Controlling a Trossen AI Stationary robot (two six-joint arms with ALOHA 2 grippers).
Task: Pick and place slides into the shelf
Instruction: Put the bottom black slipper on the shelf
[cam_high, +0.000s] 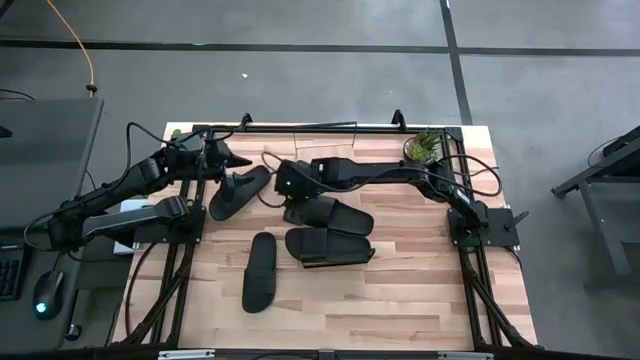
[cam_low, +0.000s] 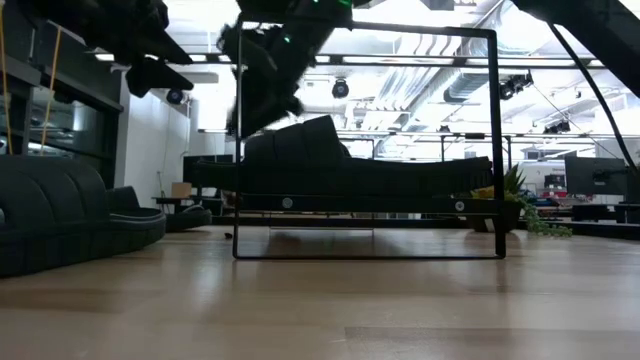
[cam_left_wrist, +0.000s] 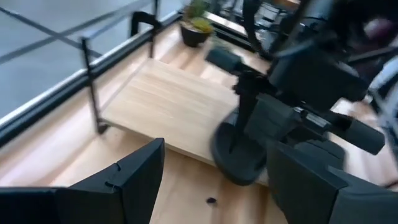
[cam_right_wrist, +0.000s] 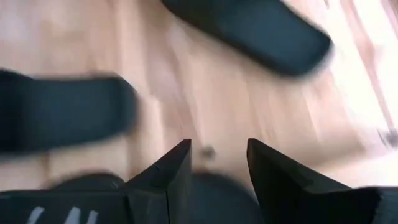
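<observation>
slides (cam_high: 330, 213): no readable text or brand
shelf (cam_high: 330, 135): no label or number
arms, tabletop (cam_high: 400, 290): no legible markings
background room: signs too blurred to read

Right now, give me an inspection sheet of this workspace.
Surface: wood-plank table, bare toward the near edge.
Job's things: four black slides, two flat on the shelf mid-table, one by its left end, one alone nearer the front.
Clutter: small potted plant at the far right corner.
Hands: left hand open and empty near the shelf's left end; right hand over the mid-table slides, grip unclear.
Cables: black cables along the right arm; orange cable on the floor.
Surroundings: grey floor, mouse on a side desk; no person seen.
</observation>
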